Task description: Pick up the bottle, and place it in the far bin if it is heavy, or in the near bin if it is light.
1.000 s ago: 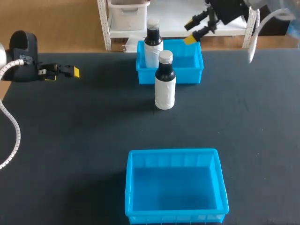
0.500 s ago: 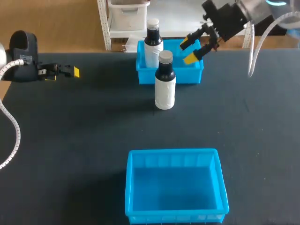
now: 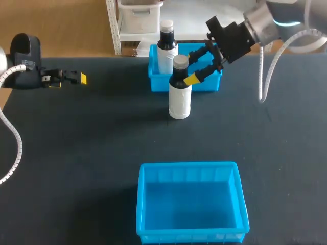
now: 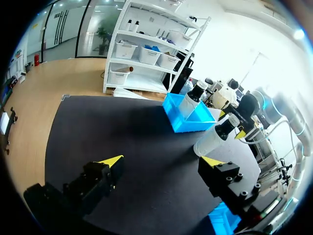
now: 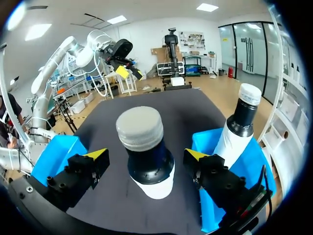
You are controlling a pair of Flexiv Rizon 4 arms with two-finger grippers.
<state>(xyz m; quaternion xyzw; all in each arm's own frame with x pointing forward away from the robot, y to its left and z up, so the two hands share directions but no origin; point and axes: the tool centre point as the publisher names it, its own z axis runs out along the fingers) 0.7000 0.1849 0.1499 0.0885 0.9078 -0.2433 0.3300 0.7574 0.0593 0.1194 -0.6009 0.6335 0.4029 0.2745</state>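
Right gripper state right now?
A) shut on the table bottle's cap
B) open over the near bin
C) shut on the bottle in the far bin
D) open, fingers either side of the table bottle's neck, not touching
D: in the right wrist view the right gripper straddles the neck of the bottle standing on the table, with a gap showing between each of its fingers and the bottle.

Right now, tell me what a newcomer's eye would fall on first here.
The black-and-white bottle stands alone mid-table, just in front of the far bin. The right gripper is open at the bottle's dark neck, not touching it. Next come a second bottle, upright in the far bin's left corner, and the big empty near bin at the table's front edge.
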